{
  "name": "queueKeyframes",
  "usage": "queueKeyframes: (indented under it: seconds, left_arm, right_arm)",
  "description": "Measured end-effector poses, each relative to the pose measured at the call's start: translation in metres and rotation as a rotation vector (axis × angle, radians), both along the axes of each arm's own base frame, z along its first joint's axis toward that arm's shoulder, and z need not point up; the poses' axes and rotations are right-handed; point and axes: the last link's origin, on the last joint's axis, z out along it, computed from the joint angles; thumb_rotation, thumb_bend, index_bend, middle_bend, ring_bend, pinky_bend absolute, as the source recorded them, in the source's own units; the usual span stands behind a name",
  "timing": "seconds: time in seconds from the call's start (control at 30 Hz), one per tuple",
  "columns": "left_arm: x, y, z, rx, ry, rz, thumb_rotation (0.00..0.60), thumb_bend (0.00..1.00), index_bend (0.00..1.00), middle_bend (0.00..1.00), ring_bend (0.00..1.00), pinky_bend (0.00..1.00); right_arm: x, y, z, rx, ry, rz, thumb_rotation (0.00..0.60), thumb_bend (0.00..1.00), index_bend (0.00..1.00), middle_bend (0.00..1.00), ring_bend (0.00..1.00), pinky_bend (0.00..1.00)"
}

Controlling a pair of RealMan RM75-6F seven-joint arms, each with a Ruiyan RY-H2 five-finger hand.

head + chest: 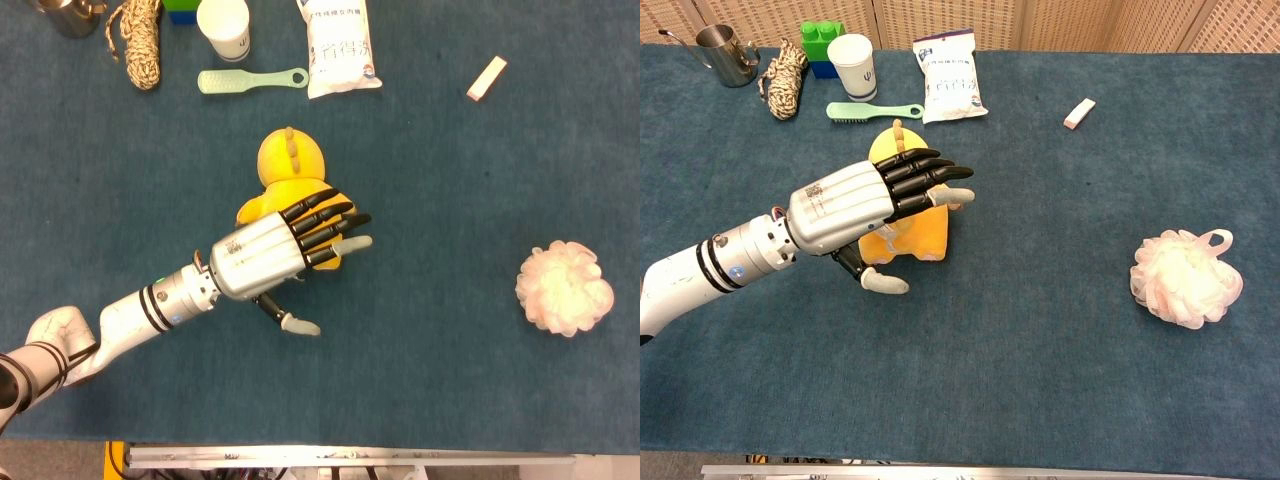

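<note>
Left hand (275,255) over the yellow plush toy (290,170), fingers (925,178) spread and extended across its lower body, thumb splayed below; whether it touches the toy I cannot tell. Toy lies mid-table under and just beyond the hand. One pink bath pouf (1185,277) well apart on the other side. Far edge: one green brush (250,80), one paper cup (224,28), one white packet (338,45), print unreadable.

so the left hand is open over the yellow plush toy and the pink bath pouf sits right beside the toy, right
Not quite. The left hand is open over the yellow plush toy, but the pink bath pouf is not beside the toy: it lies far off toward the right edge of the table, with bare cloth between them. The head view shows the gap plainly.
</note>
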Motion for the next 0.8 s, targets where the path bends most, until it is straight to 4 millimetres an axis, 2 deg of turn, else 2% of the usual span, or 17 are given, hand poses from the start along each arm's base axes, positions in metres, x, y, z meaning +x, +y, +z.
queueKeyframes:
  seconds: [0.03,0.1,0.2,0.53,0.8]
  left_arm:
    - [0.0,-0.002,-0.001,0.005,0.002,-0.005,0.037,0.06,0.05,0.0,0.01,0.0]
    - [0.001,-0.006,-0.006,0.012,0.005,-0.008,0.147,0.06,0.05,0.0,0.01,0.0]
    - [0.0,-0.009,-0.012,0.02,0.018,-0.006,0.228,0.06,0.05,0.0,0.01,0.0]
    - [-0.005,-0.01,-0.024,0.009,0.065,0.007,0.241,0.06,0.05,0.0,0.01,0.0]
    - [-0.009,0.001,-0.026,0.019,0.084,0.048,0.239,0.06,0.05,0.0,0.01,0.0]
  right_arm:
    - [0.0,0.0,0.0,-0.001,-0.001,-0.001,0.6,0.13,0.13,0.28,0.16,0.22]
    - [-0.001,0.001,0.001,-0.004,-0.003,-0.003,0.6,0.13,0.13,0.28,0.16,0.22]
    - [-0.001,0.003,0.002,-0.007,-0.002,-0.004,0.6,0.13,0.13,0.28,0.16,0.22]
    - [-0.003,0.005,0.003,-0.012,-0.006,-0.01,0.6,0.13,0.13,0.28,0.16,0.22]
    - [-0.005,0.005,0.004,-0.019,-0.01,-0.015,0.6,0.13,0.13,0.28,0.16,0.22]
